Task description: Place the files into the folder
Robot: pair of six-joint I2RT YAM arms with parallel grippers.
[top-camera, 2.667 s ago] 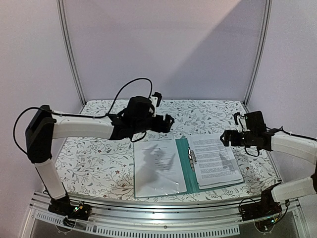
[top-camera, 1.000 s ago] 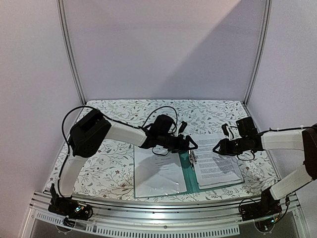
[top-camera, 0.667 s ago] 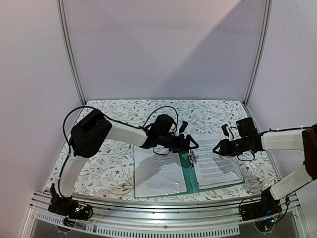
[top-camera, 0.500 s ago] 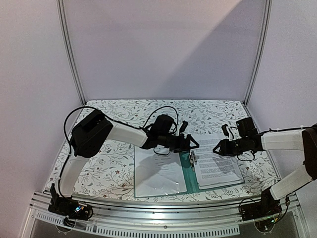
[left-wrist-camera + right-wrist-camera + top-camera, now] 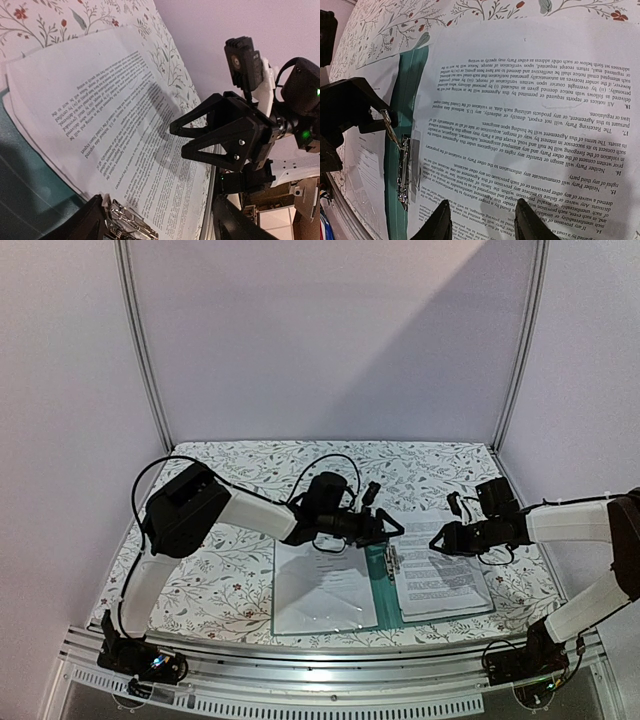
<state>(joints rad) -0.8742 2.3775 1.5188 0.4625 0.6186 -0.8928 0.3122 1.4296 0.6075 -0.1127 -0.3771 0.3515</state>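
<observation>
The teal folder [image 5: 381, 592] lies open on the table, a white sheet [image 5: 320, 585] on its left leaf. The files [image 5: 440, 565] rest on its right leaf, their left edge at the silver clip [image 5: 388, 560]. My left gripper [image 5: 396, 530] hovers open over the spine, with the clip [image 5: 127, 222] just inside its left finger [image 5: 92, 222]. In the right wrist view a thin lever of the clip [image 5: 390, 129] stands up against the left gripper's tip [image 5: 355, 102]. My right gripper [image 5: 441, 538] stands open low over the files [image 5: 530, 115], fingers [image 5: 440, 222] apart, holding nothing.
A floral cloth [image 5: 200, 560] covers the table. An aluminium rail [image 5: 320, 660] runs along the near edge. Slanted frame posts [image 5: 140, 350] and lilac walls close off the back and sides.
The left arm came from the back left down to the folder's spine, and its jaws have narrowed a little. The right gripper has come in low over the files and is now opening.
</observation>
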